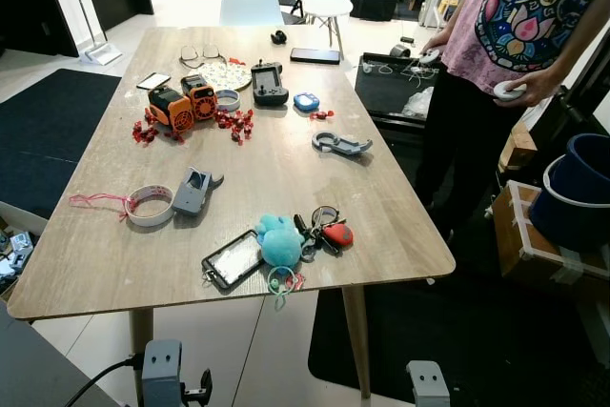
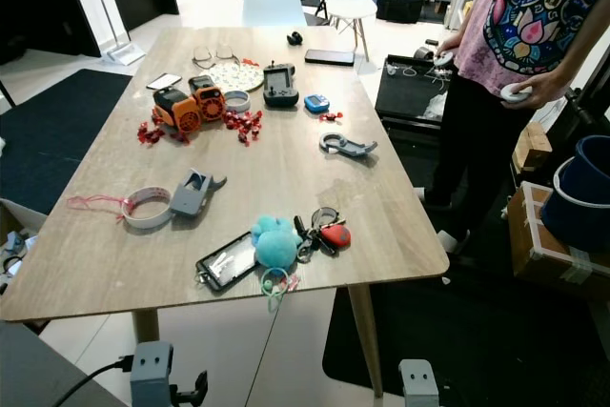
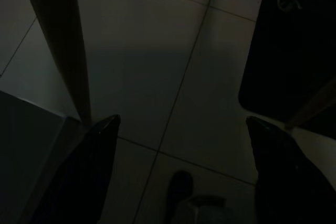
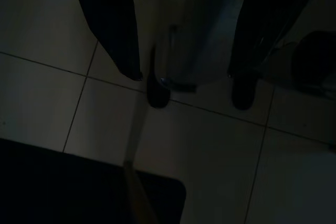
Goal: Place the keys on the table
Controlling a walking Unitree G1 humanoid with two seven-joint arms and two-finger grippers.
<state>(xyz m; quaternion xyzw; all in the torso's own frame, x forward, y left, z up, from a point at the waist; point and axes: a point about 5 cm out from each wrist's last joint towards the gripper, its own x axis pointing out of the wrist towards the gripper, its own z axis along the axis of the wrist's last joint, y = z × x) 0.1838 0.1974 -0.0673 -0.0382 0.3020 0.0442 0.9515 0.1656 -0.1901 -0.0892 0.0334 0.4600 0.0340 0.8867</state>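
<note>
Already the keys (image 1: 322,229) lie on the counter (image 1: 286,154) near its front edge beside the teal plush (image 1: 279,240), so the job looks done, with both grippers, left (image 3: 181,169) and right (image 4: 186,80), hanging open and empty over the floor.

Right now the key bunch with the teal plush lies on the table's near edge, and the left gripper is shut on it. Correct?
Not quite. The key bunch does lie near the table's near edge, but the left gripper is open and empty, low over the floor, as the left wrist view shows.
</note>
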